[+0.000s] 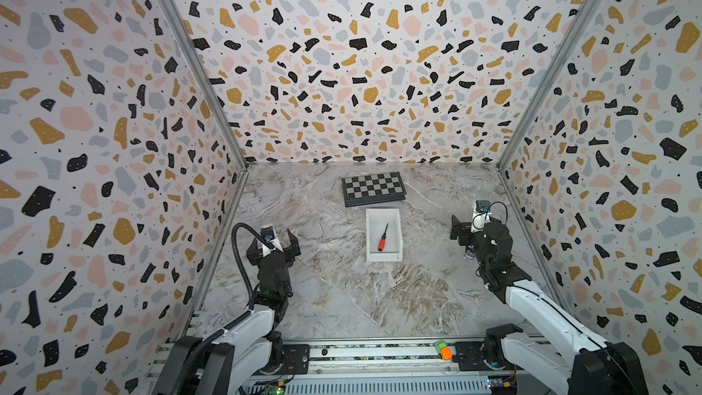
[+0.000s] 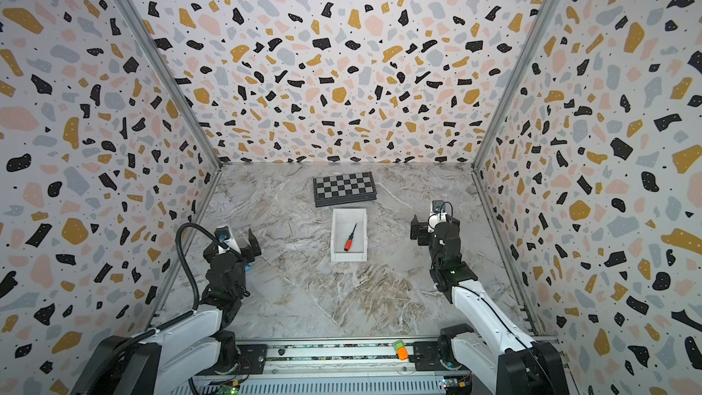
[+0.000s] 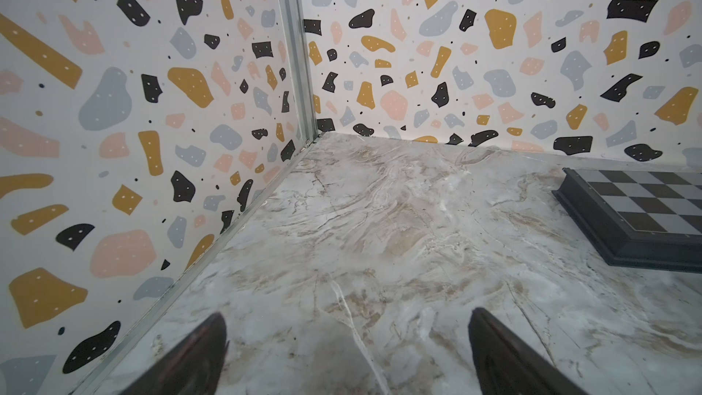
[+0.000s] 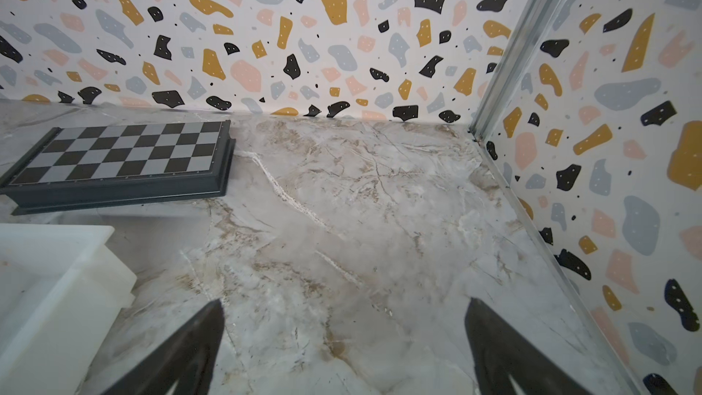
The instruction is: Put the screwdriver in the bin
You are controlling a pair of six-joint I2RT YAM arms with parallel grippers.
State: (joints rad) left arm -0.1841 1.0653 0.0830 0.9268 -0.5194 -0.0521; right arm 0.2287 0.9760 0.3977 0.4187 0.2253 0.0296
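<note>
The screwdriver [image 1: 382,239] [image 2: 349,239], red-orange handle and thin dark shaft, lies slantwise inside the white bin [image 1: 383,213] [image 2: 349,213] at the middle of the marble floor in both top views. A corner of the bin [image 4: 57,279] shows in the right wrist view; the screwdriver is hidden there. My left gripper [image 1: 274,242] [image 2: 231,245] [image 3: 347,317] hovers left of the bin, open, with only floor between its fingers. Right of the bin, my right gripper [image 1: 459,231] [image 2: 418,230] [image 4: 343,305] is also open and empty.
A black-and-grey chessboard [image 1: 374,188] [image 2: 343,188] [image 3: 642,210] [image 4: 125,157] lies just behind the bin near the back wall. An orange-and-green block [image 1: 443,350] [image 2: 399,351] sits on the front rail. Patterned walls close in the left, right and back sides.
</note>
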